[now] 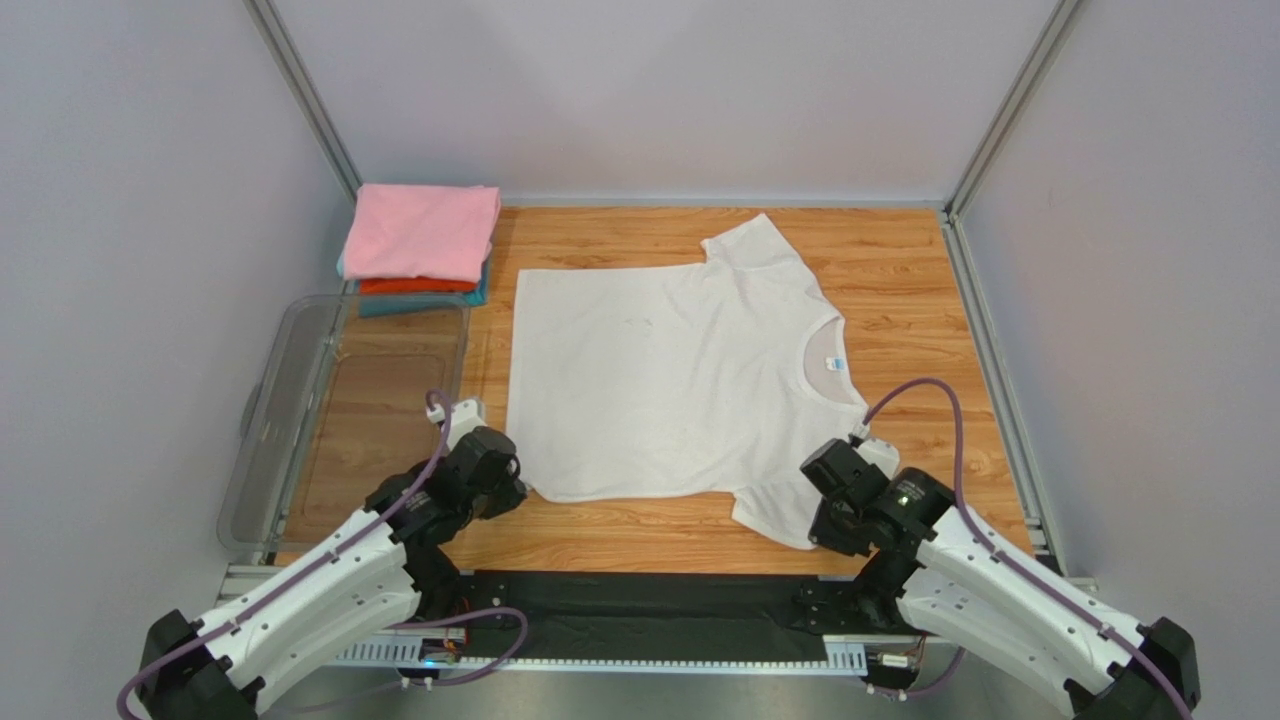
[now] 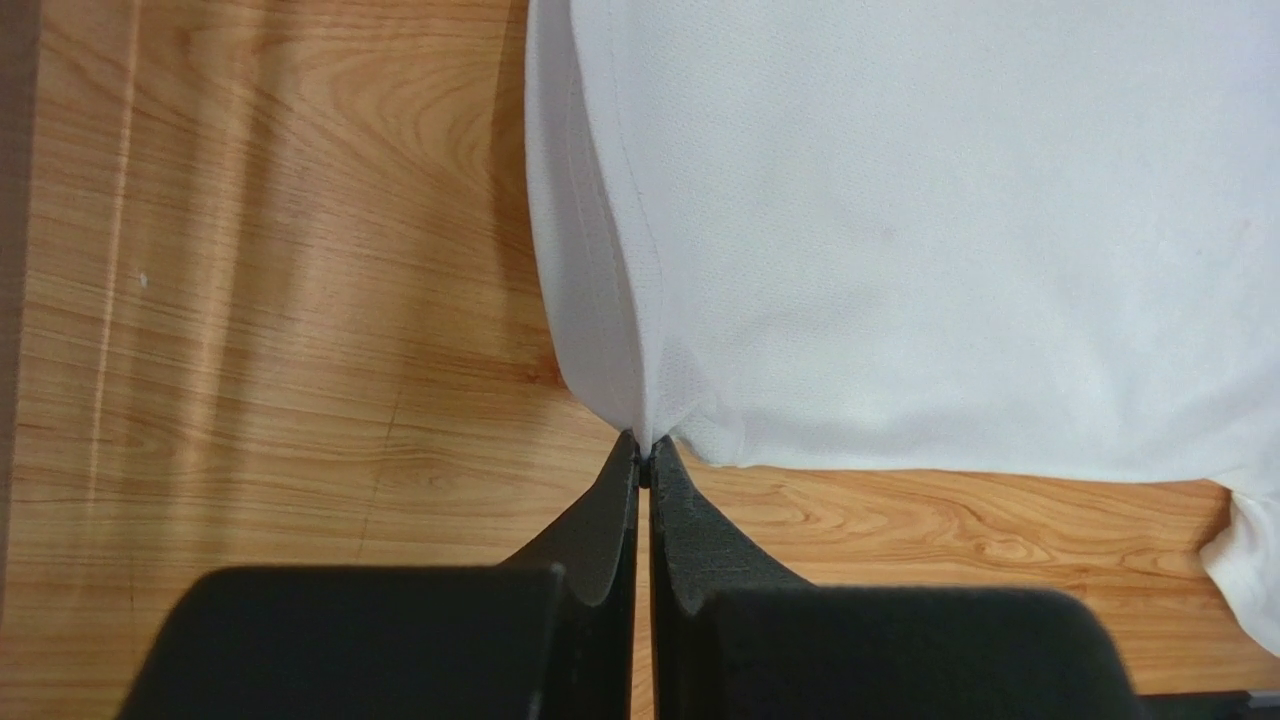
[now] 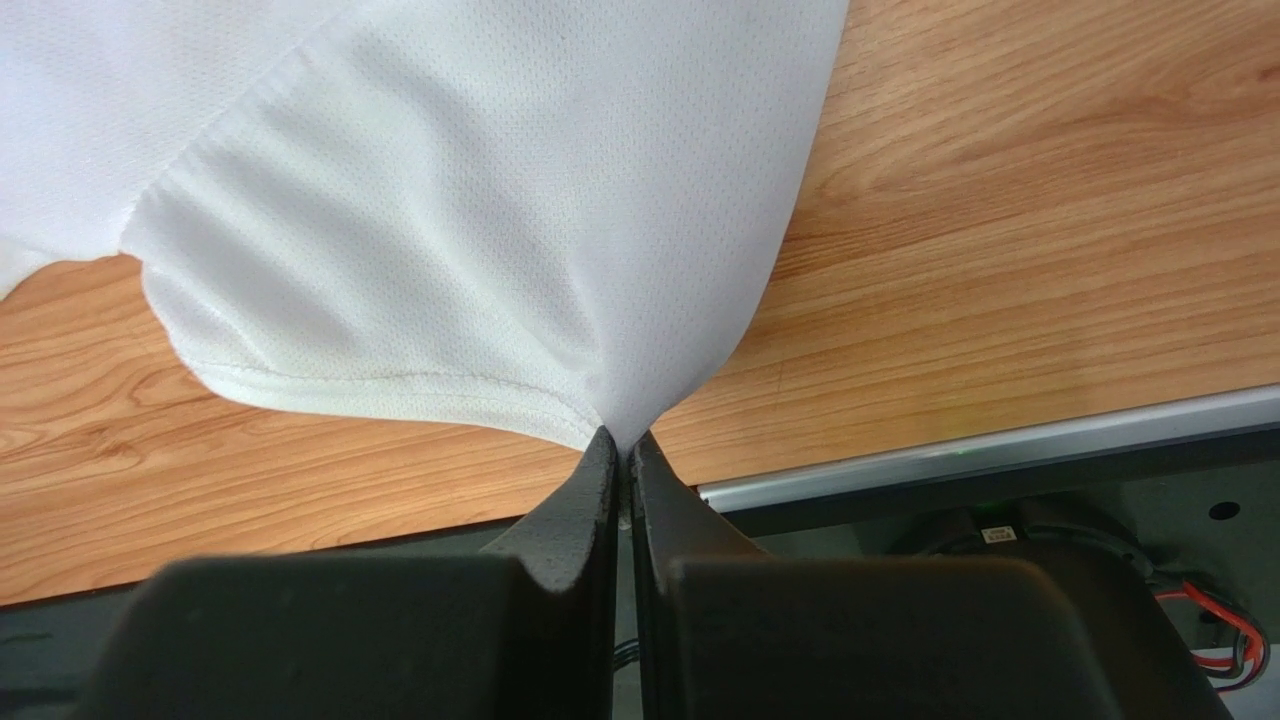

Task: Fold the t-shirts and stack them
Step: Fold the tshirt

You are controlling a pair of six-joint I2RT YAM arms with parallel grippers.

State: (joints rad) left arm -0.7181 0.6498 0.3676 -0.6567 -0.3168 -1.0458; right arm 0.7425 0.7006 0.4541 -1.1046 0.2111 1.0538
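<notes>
A white t-shirt (image 1: 669, 375) lies spread flat on the wooden table, neck to the right with a small light-blue label (image 1: 840, 365). My left gripper (image 1: 511, 483) is shut on its near hem corner (image 2: 643, 420), the cloth drawn into a peak between the fingertips. At the near sleeve (image 3: 451, 240), my right gripper (image 1: 819, 518) is shut on the cloth, which is pinched into a point (image 3: 619, 420). Folded t-shirts are stacked at the back left: pink (image 1: 421, 230) on top, orange-red (image 1: 416, 285) under it, teal (image 1: 421, 305) lowest.
A clear plastic bin (image 1: 301, 393) stands along the table's left side, beside my left arm. Grey walls and metal corner posts close in the table. The metal front rail (image 3: 992, 447) runs just on the near side of my right gripper.
</notes>
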